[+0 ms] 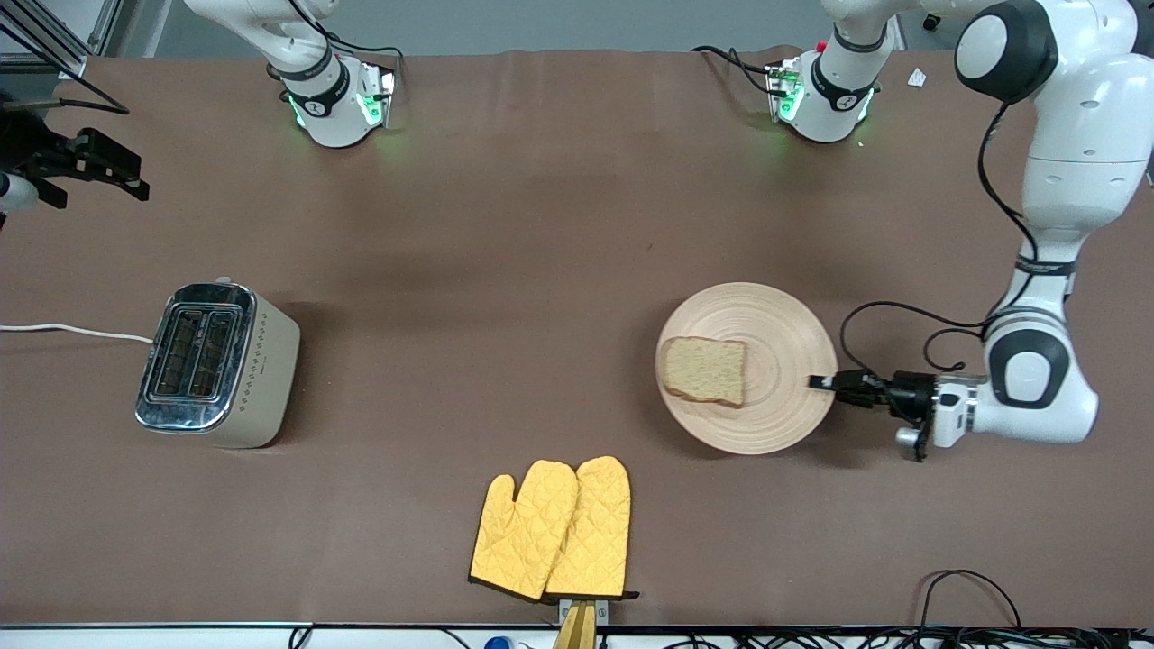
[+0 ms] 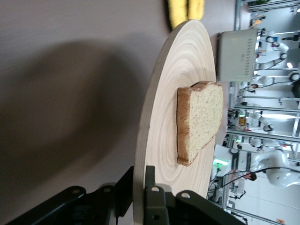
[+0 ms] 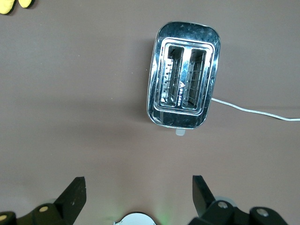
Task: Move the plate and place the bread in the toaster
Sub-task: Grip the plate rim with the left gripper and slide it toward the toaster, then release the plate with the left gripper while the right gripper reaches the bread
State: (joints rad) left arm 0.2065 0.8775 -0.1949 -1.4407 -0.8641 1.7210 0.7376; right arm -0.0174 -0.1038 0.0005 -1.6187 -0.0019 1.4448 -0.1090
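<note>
Front view: the plate (image 1: 746, 367), stiff and probably light, lies toward the left arm's end of the surface (image 1: 505, 252), the soft bread (image 1: 704, 370) loose on it and liable to slide.

Left wrist view: the left gripper (image 2: 138, 197) pinches its rim.

Right wrist view: the right gripper (image 3: 136, 197) hangs wide over the toaster (image 3: 183, 94).

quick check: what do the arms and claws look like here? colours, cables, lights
Both arms are glossy white with black joint caps and bands; green lights glow at their bases. The left arm carries looping black cables to a black two-finger left claw. The right claw is black too.
</note>
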